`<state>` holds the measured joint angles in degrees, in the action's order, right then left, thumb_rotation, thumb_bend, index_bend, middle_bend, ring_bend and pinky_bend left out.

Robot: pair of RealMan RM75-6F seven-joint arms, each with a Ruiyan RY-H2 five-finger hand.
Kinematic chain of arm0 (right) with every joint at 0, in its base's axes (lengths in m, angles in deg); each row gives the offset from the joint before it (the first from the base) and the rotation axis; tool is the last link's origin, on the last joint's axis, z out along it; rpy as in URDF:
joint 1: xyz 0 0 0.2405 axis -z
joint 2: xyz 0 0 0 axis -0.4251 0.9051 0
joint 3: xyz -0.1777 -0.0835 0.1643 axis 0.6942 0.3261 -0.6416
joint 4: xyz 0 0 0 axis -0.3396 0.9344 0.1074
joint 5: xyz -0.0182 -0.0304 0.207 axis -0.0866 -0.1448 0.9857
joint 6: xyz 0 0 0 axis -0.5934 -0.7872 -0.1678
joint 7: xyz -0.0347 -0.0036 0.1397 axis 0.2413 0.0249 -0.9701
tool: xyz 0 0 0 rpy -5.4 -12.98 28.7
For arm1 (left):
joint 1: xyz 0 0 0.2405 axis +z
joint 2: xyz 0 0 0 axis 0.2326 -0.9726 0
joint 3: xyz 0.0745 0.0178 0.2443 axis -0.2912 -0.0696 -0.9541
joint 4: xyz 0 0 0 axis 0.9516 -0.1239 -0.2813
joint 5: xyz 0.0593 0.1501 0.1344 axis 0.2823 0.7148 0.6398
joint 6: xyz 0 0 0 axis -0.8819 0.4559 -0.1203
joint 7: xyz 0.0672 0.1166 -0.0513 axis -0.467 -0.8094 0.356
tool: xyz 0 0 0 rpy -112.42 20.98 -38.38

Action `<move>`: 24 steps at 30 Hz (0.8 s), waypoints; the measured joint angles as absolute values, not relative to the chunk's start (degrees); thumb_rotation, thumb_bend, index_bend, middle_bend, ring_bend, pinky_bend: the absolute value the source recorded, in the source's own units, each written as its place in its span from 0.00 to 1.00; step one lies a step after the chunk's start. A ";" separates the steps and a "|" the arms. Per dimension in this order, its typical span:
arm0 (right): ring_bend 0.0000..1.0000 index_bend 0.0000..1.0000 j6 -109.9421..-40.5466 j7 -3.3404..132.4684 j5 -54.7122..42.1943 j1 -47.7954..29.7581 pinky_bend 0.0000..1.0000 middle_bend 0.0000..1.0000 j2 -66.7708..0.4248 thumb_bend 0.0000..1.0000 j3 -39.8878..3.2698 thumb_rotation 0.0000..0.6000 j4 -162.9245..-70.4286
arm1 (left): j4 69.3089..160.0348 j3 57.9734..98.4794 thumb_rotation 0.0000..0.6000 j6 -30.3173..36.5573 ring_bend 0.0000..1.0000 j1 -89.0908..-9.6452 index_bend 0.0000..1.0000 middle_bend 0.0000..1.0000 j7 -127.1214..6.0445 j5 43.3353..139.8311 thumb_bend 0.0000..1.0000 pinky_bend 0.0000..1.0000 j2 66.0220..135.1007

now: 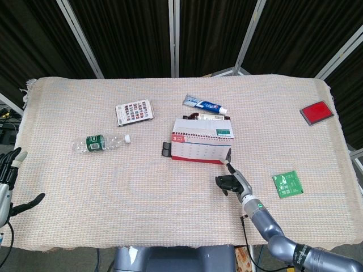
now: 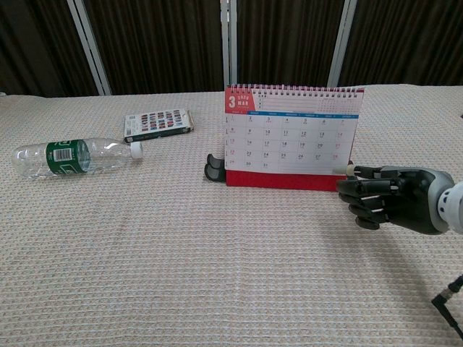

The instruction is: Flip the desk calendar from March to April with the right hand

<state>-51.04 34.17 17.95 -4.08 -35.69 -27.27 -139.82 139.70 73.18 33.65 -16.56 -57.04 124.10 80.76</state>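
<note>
The desk calendar (image 2: 293, 135) (image 1: 201, 145) stands upright at the table's middle, showing the March page with a red "3" at its top left. My right hand (image 2: 387, 203) (image 1: 232, 179) hovers just off the calendar's lower right corner. One pale-tipped finger points at that corner and the others are curled in; it holds nothing. Whether the fingertip touches the page I cannot tell. My left hand (image 1: 7, 181) hangs off the table's left edge with fingers spread, holding nothing.
A plastic bottle (image 2: 72, 156) lies on its side at the left. A patterned box (image 2: 158, 123) lies behind it. A black clip (image 2: 214, 167) sits by the calendar's left foot. A toothpaste tube (image 1: 204, 104), a green packet (image 1: 289, 183) and a red pad (image 1: 316, 112) lie further off.
</note>
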 measured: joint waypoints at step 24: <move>0.81 0.00 -54.32 41.96 25.05 -10.73 0.82 0.78 -36.04 0.47 -31.29 1.00 -145.72 | 139.94 73.22 1.00 35.31 0.00 -15.93 0.00 0.00 -54.94 125.03 0.09 0.00 79.78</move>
